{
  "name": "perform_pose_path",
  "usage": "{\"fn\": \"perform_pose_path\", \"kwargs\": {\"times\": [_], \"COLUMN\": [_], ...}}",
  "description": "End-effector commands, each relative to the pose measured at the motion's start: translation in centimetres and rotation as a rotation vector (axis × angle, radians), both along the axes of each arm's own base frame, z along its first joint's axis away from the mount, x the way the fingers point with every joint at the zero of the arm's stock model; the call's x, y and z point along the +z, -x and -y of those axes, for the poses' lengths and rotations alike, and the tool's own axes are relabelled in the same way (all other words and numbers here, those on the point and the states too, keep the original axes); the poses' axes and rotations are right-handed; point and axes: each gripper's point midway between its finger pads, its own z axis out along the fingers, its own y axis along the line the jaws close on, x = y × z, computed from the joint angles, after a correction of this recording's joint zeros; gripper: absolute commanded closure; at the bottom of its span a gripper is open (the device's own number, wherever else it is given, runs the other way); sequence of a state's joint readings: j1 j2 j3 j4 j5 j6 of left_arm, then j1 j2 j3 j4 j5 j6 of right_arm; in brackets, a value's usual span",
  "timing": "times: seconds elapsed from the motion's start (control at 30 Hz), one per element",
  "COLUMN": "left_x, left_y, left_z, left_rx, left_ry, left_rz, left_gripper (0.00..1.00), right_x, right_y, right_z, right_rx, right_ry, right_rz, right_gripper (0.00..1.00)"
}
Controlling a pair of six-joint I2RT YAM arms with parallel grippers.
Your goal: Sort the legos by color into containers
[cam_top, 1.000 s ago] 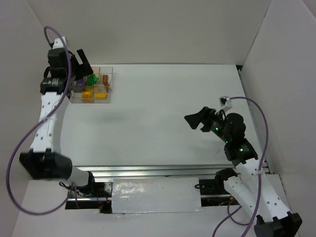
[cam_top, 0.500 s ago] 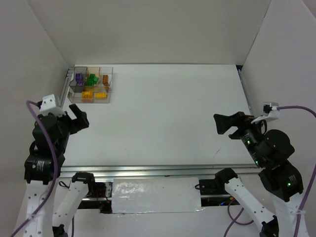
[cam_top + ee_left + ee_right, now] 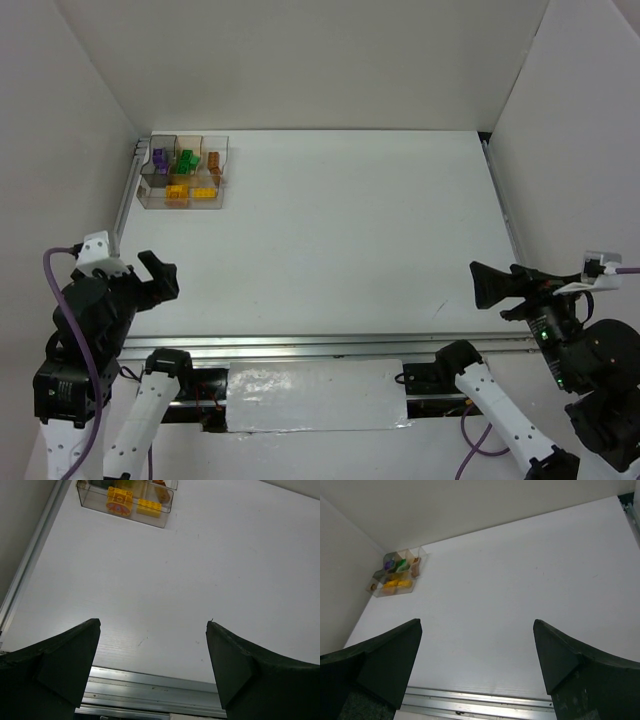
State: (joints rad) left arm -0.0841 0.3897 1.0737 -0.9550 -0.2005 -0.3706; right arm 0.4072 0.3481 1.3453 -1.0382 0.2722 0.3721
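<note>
The clear tray of containers [image 3: 222,182] stands at the table's far left corner. Its cells hold the legos: purple [image 3: 160,158], green [image 3: 186,159], brown [image 3: 214,160], orange [image 3: 177,192] and yellow [image 3: 204,191]. In the left wrist view the tray [image 3: 125,517] shows at the top with the orange piece [image 3: 119,501] and the yellow piece [image 3: 149,507]. The right wrist view shows the tray [image 3: 374,585] small and far off at the left. My left gripper [image 3: 158,276] hangs open and empty over the near left edge. My right gripper [image 3: 487,285] is open and empty at the near right edge.
White walls close the table on the left, back and right. A metal rail [image 3: 330,346] runs along the near edge, and another rail [image 3: 127,186] lies beside the tray at the left wall. A silver-taped plate [image 3: 316,396] sits between the arm bases.
Both arms have pulled back toward their bases. The left gripper left the tray and came to the near left edge; the right gripper drew back from mid-table to the near right edge. Both stayed open.
</note>
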Motion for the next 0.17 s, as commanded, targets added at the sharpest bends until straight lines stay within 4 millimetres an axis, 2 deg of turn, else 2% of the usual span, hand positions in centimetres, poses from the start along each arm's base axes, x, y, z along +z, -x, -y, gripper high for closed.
{"fn": "perform_pose_path", "kwargs": {"times": [0.0,0.13], "left_x": [1.4,1.11], "left_y": [0.54,0.46], "left_z": [-0.17,-0.27], "left_rx": [0.0,0.001], "left_ry": [-0.007,-0.017], "left_rz": [0.044,0.04], "left_gripper": [0.0,0.01], "right_x": [-0.96,-1.02], "right_y": [-0.67,-0.89], "right_z": [-0.76,-1.0], "right_rx": [0.029,0.037], "right_ry": [0.024,0.023], "right_rz": [-0.038,-0.039], "right_gripper": [0.0,0.0]}}
